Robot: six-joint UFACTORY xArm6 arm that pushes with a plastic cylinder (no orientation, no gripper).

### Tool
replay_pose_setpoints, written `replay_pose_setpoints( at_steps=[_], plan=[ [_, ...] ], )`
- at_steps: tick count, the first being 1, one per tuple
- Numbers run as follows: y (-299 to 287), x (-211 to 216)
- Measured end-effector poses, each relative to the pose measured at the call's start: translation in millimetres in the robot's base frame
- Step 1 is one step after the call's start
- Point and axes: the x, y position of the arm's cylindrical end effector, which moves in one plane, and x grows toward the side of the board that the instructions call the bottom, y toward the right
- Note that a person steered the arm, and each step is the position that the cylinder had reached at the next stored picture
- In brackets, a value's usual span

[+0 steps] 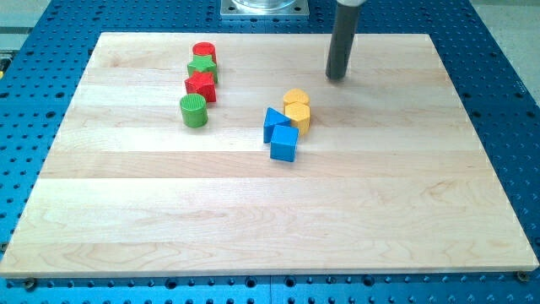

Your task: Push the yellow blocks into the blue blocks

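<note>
Two yellow blocks sit near the board's middle: a yellow hexagonal one (pixel 296 99) and, touching it just below, a yellow hexagonal one (pixel 298 116). A blue triangular block (pixel 273 122) lies against their left side, and a blue cube (pixel 284 143) sits right below, touching the lower yellow block. My tip (pixel 337 77) rests on the board up and to the right of the yellow blocks, a short gap away, touching none of them.
A column of blocks stands at the upper left: a red cylinder (pixel 203 52), a green star (pixel 202 68), a red star (pixel 201 85) and a green cylinder (pixel 193 111). The wooden board (pixel 253 219) lies on a blue perforated table (pixel 506 101).
</note>
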Motion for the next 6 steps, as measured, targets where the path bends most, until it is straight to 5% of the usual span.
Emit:
replay_pose_setpoints(
  at_steps=[2, 4, 6],
  plan=[
    [-40, 59],
    [-41, 51],
    [-60, 100]
  ],
)
